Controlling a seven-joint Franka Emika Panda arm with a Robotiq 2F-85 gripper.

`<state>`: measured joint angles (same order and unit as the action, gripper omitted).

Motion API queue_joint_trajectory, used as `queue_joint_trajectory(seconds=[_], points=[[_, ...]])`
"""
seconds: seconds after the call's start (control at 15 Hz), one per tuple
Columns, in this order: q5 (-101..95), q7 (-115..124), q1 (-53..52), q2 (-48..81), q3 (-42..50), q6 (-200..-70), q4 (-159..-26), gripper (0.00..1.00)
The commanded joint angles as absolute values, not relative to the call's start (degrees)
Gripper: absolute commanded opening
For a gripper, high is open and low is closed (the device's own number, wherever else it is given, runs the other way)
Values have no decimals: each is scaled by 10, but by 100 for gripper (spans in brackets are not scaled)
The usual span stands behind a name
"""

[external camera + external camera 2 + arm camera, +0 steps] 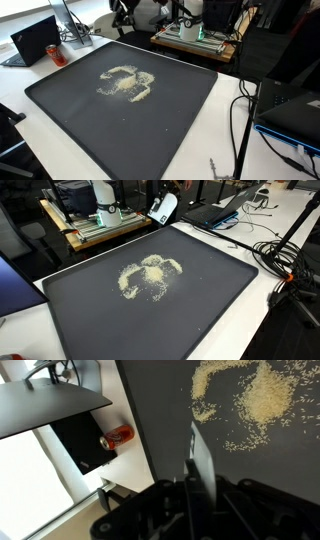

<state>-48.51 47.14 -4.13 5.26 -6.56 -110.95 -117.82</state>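
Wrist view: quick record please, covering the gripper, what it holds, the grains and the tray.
gripper: shut on a broad white plate, seen edge-on
grains: loose pale scatter on the tray, ahead of the plate, not touching it
tray: dark, flat, on a white table
off tray: small red thing on the table

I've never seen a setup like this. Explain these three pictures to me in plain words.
This is a robot arm. Its grasping end, the tool, is shut and hangs near the edge of a big dark tray. Two pictures come from cameras standing around the table; the third comes from a camera on the arm's wrist, looking past the tool. In the middle of the tray lies a loose scatter of pale grains. A laptop sits beside the tray. The tool holds a broad, flat white plate.
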Motion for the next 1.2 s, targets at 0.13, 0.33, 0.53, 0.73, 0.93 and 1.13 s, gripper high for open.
queue_joint_trajectory(seconds=[0.13,0.33,0.53,0.73,0.93,1.13], points=[[-364,239,22,-36,-3,-1260,-1254,1],[-298,109,39,-52,29,-1338,-1284,1],[-214,-26,45,-52,48,-1365,-1306,1],[-129,-157,43,-46,60,-1370,-1324,1],[-88,-241,44,-42,65,-1373,-1335,1],[-26,-301,36,-27,62,-1380,-1337,1]])
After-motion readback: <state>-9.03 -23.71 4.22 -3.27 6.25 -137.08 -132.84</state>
